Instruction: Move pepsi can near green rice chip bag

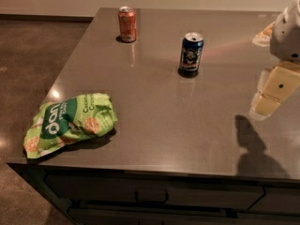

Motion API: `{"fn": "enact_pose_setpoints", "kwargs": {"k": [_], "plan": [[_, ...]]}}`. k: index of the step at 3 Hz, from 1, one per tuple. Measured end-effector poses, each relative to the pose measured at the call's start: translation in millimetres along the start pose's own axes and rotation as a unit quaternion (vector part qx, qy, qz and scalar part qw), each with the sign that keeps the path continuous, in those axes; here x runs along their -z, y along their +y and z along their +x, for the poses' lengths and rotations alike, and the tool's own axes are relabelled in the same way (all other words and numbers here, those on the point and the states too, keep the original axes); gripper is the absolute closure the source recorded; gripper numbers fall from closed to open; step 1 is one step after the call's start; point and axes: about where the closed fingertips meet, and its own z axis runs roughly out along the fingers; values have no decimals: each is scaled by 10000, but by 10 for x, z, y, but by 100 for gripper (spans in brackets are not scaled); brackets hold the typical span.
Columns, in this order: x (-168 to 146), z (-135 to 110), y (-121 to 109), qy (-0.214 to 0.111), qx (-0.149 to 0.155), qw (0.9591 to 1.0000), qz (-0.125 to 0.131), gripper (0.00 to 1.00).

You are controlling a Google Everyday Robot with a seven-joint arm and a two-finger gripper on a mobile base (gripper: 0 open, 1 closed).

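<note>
In the camera view, the pepsi can (191, 54) stands upright on the grey table (178, 125), above the centre of the frame. The green rice chip bag (70, 123) lies well apart from it at the lower left, near the table's front corner. An orange-red can (127, 24) stands at the upper left. The gripper (265, 108) hangs above the table at the right edge, holding nothing; it is open.
</note>
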Motion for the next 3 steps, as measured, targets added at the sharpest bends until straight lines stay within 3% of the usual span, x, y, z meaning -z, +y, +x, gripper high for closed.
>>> {"fn": "enact_pose_setpoints", "kwargs": {"k": [1,2,3], "plan": [[-123,-58,-219,-58,-276,9996,77,0],[-371,-145,-557,-224,-735,9970,117,0],[-523,-240,-763,-398,-953,9946,62,0]]}}
